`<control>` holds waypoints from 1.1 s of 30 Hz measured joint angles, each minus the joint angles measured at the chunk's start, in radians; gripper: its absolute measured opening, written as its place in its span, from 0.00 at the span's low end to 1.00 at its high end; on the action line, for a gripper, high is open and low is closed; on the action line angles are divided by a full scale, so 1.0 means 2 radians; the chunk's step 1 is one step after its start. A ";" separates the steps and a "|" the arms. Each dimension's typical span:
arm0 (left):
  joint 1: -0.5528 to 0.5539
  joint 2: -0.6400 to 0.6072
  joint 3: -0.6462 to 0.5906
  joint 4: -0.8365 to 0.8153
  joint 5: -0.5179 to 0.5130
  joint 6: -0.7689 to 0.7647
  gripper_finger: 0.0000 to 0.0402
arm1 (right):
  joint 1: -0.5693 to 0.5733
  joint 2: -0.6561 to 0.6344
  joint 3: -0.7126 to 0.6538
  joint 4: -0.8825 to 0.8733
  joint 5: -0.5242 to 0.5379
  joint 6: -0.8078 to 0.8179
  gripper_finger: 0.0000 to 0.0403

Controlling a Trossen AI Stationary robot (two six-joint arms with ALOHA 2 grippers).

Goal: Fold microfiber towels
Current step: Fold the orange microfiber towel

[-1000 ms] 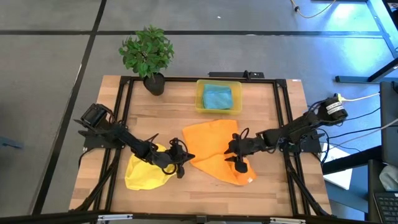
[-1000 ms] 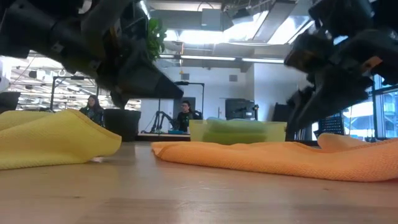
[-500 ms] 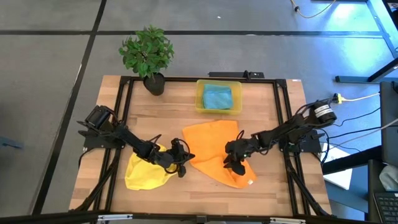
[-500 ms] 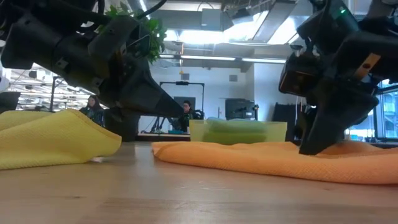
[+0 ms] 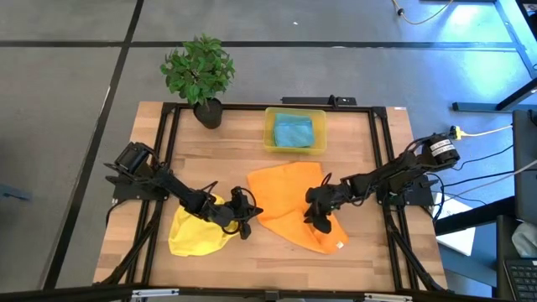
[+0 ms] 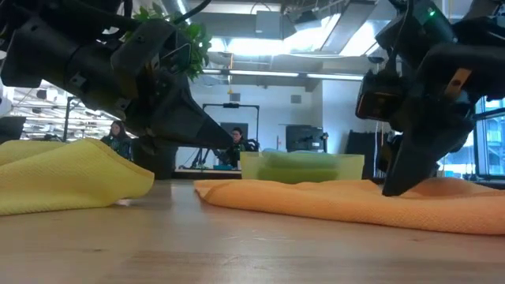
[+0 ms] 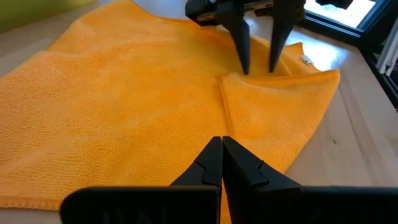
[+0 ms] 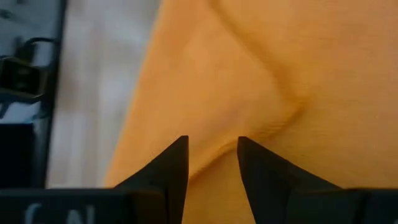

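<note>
The right gripper (image 5: 317,223), fingers parted, presses into the orange towel (image 5: 285,197) at mid-table beside its folded flap, while the closed left gripper (image 5: 247,226) waits alongside; pinching too shallowly could drop the fold.

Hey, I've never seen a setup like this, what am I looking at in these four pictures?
Two dark robot arms work at a wooden table. One camera looks down from above, one sits at table height, and one rides on each wrist. A flat orange microfiber towel lies mid-table, a crumpled yellow towel beside it, and a teal-blue towel in a translucent yellow plastic bin. A potted plant stands at a corner. The left gripper is shut, holding nothing. The right gripper stands open, fingertips down on the orange towel.
</note>
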 joint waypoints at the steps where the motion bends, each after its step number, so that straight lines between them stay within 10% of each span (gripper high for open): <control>1: 0.000 0.000 0.000 0.000 0.000 0.000 0.00 | 0.000 0.000 0.000 -0.006 0.011 0.005 0.35; 33: 0.001 0.000 0.000 0.000 0.000 0.002 0.00 | -0.001 0.001 0.000 0.004 0.031 -0.018 0.29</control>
